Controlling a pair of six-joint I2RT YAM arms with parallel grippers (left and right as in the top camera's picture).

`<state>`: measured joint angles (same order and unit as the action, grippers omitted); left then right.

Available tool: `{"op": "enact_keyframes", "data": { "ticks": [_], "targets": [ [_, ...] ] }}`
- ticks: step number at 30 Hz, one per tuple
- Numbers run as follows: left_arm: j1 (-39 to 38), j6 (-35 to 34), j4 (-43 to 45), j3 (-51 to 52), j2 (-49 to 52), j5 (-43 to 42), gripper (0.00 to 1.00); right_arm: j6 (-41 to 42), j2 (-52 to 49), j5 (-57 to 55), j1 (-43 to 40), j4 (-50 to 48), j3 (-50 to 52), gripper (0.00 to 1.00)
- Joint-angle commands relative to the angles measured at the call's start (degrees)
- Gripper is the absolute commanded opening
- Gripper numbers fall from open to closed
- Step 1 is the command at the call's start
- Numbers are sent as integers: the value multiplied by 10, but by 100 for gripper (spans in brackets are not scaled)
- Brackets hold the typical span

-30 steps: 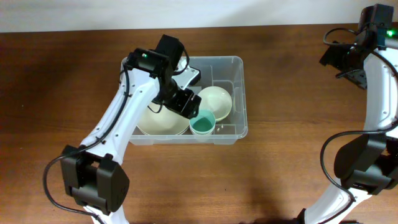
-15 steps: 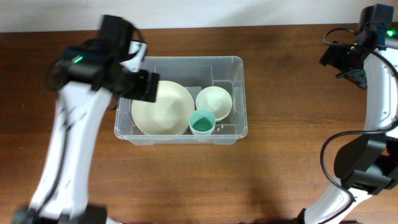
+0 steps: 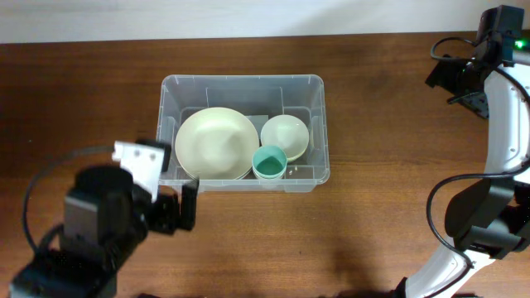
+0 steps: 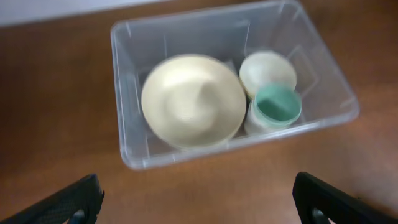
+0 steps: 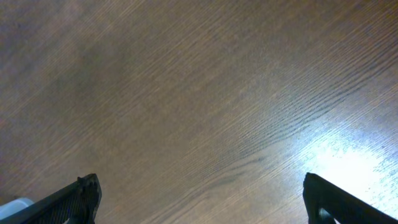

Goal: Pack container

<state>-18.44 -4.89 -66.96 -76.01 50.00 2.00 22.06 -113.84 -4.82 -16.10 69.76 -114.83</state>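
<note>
The left tool [image 4: 199, 202] is spread wide with nothing between its fingers; only the two dark tips show, in the lower corners of the left wrist view. It hangs over bare counter [image 3: 397, 99] just below the container [image 3: 240, 79], which sits in the upper centre of the overhead view. The right tool [image 5: 202, 199] is likewise wide apart and empty, over bare wood at the far upper right.

The container is a clear rectangular bin with rounded corners, a raised rim and moulded ribs along its inner walls. Inside lie a large cream plate [image 3: 217, 142] on the left, a small cream bowl [image 3: 286, 134] to its right, and a teal cup [image 3: 269, 161] touching both, against the lower wall.

The plate covers much of the bin's base. The left wrist view is soft (motion blur, it seems), and the left arm [image 3: 108, 240] is smeared and cut off at the lower left edge.

A second ago the left tool was inside the bin over the plate; half a second ago it was at the bin's upper left corner; now it is out, at the lower left. The contents and the right arm [image 3: 505, 108] have not moved.
</note>
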Motion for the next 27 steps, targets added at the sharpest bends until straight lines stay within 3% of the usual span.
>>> {"op": "enact_keyframes", "data": {
  "ticks": [1, 11, 13, 18, 23, 27],
  "targets": [
    [-3, -71, 8, 47, -39, 3, 100, 1, 0, -1, -1, -2, 2, 99],
    [-3, -89, -12, 53, -46, -60, 100, 1, 0, -1, -1, -2, 2, 99],
    [-3, -61, -2, 58, -46, -52, 100, 1, 0, -1, -1, -2, 2, 99],
    [-3, 101, 78, 110, -46, -52, 100, 1, 0, -1, -1, -2, 2, 99],
    [-1, 113, 173, 219, -48, -51, 100, 1, 0, -1, -1, -2, 2, 99],
    [37, 113, 310, 322, -79, -50, 100, 1, 0, -1, -1, -2, 2, 99]
  ]
}}
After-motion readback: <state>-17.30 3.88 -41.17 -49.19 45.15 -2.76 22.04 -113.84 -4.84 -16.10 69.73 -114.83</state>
